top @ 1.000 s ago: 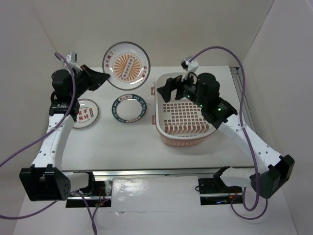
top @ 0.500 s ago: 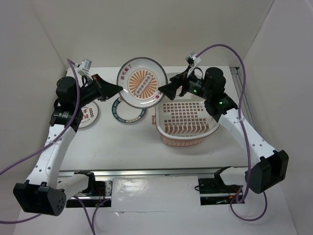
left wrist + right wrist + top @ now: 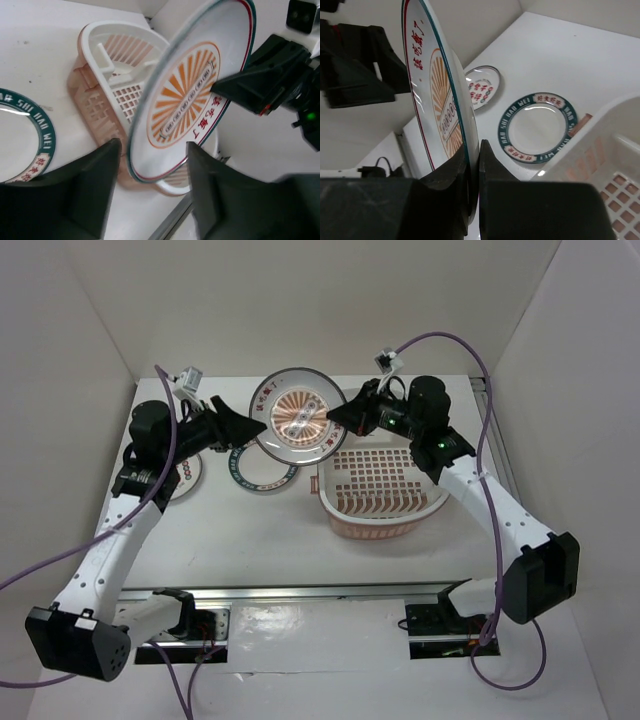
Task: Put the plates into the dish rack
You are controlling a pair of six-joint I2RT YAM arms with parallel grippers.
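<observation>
My right end effector (image 3: 338,420) is pinched shut on the 3 o'clock rim of the sunburst plate (image 3: 300,420), which is held face up above the surface. My left end effector (image 3: 245,427) straddles the 9 o'clock rim, jaws parted. The dish rack (image 3: 385,527) lies at 4 o'clock, nearer my right arm.

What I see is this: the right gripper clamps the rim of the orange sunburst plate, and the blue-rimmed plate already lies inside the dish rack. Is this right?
Not quite. The blue-rimmed plate lies on the table, left of the dish rack, not inside it; the top external view shows this. The right gripper does clamp the rim of the orange sunburst plate.
</observation>
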